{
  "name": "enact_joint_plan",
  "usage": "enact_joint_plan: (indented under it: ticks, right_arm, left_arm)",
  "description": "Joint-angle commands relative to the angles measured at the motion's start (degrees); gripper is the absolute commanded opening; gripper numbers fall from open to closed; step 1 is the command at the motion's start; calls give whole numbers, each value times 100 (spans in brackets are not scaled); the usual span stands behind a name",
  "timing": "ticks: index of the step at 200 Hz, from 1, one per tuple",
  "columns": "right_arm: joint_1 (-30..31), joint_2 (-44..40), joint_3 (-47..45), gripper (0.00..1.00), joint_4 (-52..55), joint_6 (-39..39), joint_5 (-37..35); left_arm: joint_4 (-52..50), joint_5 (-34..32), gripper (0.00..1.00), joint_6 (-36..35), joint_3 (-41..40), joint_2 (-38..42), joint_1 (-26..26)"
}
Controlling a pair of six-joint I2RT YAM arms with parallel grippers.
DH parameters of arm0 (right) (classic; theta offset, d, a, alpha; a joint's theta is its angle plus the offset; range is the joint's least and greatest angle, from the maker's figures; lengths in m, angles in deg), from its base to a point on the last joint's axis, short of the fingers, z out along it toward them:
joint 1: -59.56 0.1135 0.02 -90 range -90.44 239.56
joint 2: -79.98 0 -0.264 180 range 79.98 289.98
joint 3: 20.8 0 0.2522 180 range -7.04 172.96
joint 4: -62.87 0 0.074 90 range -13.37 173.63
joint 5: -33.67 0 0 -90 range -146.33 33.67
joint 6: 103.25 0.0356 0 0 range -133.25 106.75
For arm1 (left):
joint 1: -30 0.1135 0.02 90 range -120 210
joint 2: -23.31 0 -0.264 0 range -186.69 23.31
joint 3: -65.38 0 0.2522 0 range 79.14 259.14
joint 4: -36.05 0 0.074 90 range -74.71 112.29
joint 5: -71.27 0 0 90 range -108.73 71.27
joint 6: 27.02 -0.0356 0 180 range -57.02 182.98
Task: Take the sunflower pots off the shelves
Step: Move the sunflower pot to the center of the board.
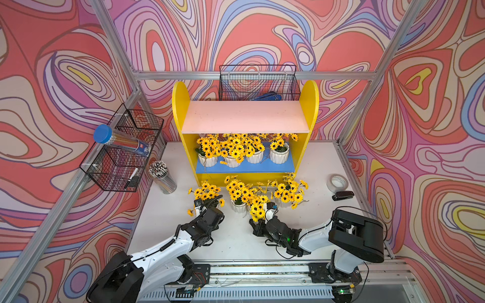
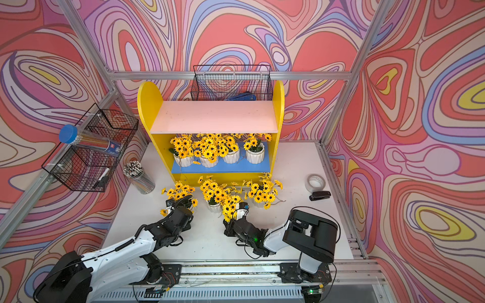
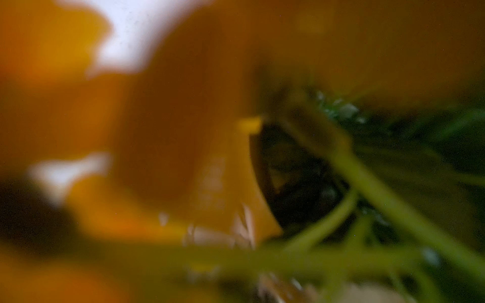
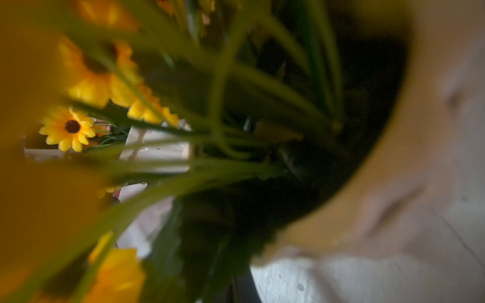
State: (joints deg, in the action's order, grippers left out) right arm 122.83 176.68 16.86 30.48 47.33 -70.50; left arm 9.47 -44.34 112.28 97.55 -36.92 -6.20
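**Eight pots: four on the shelves, four off**

Eight sunflower pots (image 1: 254, 157) show in both top views. Four stand in a row on the blue lower board (image 1: 283, 165) of the shelves (image 1: 181, 105), under the pink upper board (image 1: 244, 116). The other four are on the white surface (image 1: 231, 241) just in front of the shelves.

- The leftmost pot (image 1: 207, 192) has the left claw (image 1: 198, 207) sunk into the base of its bunch. The claw is closed, and petals hide what it pinches.
- The second pot (image 1: 238, 207) stands upright and free.
- The third pot (image 1: 258, 208) leans over the right claw (image 1: 266, 212). The right wrist view shows that claw closed at the tilted pot's rim.
- The fourth pot (image 1: 287, 194) stands in front of the shelves' right end.

Left of the shelves, one black wire basket (image 1: 123, 157) on the side wall holds a blue-capped tube (image 1: 118, 140). One clear jar of sticks (image 1: 162, 178) stands on the surface. A second wire basket (image 1: 258, 82) hangs behind the shelves. To their right lie one roll of tape (image 1: 337, 183) and one black stapler (image 1: 342, 195).

Walls of red, pink, purple and blue swirls, framed in aluminium bars, close in the surface.
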Motion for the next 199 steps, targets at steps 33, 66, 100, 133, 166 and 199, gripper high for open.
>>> enact_joint_plan:
  ticks: [33, 66, 100, 133, 166, 199]
  right_arm:
    - [-649, 90, 88, 0, -328, 64, -269]
    - [-1073, 125, 150, 0, -251, -84, -127]
    - [-1525, 31, 182, 0, -11, -384, 86]
    - [-1528, -191, 194, 0, 347, -657, 161]
    - [-1441, -681, 399, 0, 1401, -1047, 681]
    - [-1390, -1318, -78, 0, 2422, -789, 441]
  left_arm:
    - [1070, 204, 0, -810, 460, -797, 70]
    - [1350, 387, 0, -1111, 790, -1183, 87]
    - [1555, 746, 0, -1419, 1052, -1582, 149]
    - [1464, 1119, 0, -1194, 796, -1131, 146]
    - [825, 1558, 0, -903, 357, 28, 93]
    - [682, 1990, 0, -720, 142, 701, -230]
